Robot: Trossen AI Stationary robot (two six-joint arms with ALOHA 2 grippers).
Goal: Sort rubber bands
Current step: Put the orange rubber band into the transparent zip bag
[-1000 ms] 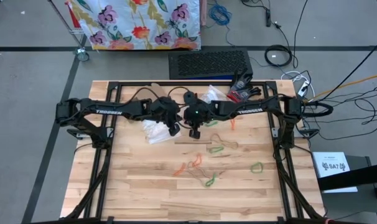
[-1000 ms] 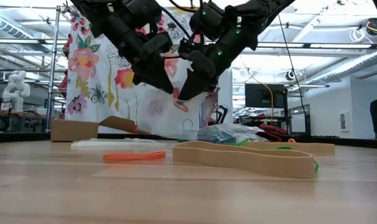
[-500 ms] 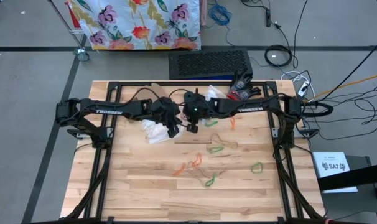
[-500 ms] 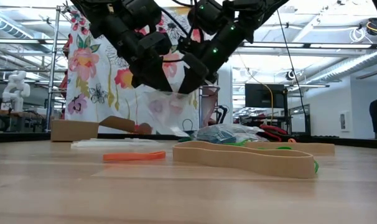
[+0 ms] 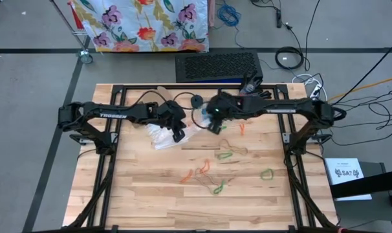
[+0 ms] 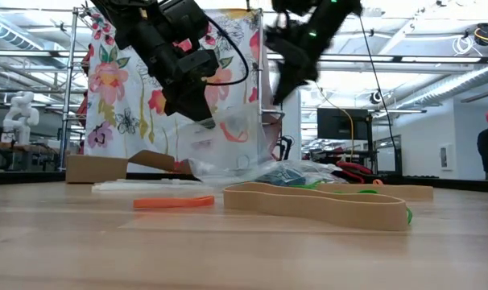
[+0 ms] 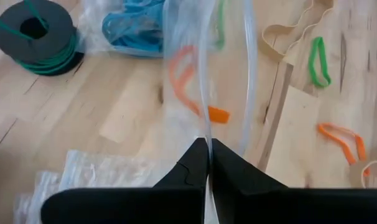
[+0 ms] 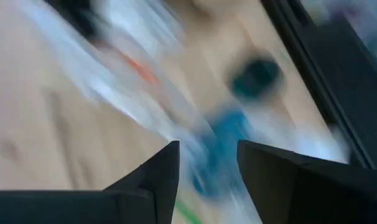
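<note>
My left gripper (image 5: 178, 134) is shut on a clear plastic bag (image 6: 228, 141), which hangs below it with an orange rubber band (image 7: 188, 81) inside. My right gripper (image 8: 208, 155) is open and holds nothing. It is raised to the right of the bag (image 5: 215, 126). More rubber bands lie loose on the wood: orange (image 5: 187, 175), green (image 5: 224, 155), green (image 5: 267, 173) and tan (image 5: 233, 147). In the low view an orange band (image 6: 174, 202) and a wide tan band (image 6: 316, 205) lie closest to the camera. Another clear bag (image 7: 135, 28) holds blue bands. My left gripper pinches the clear bag's upper edge (image 7: 207, 134) between its two shut fingers (image 7: 232, 171). The fingers slant down from the table's left side. The bag hangs slack below them, and its lower end (image 6: 228, 171) reaches down to the table top.
Crumpled clear bags (image 5: 160, 137) lie under the left arm. A spool of green wire (image 5: 196, 101) and a red-and-black tool (image 5: 251, 97) sit toward the far edge. A cardboard piece (image 6: 95, 167) lies at the back left. The black frame (image 5: 105, 168) runs along both sides.
My right gripper has opened, risen and drawn back from the bag toward the table's right edge. The bag stays hanging from my left gripper and now shows more widely spread, with the orange band inside.
</note>
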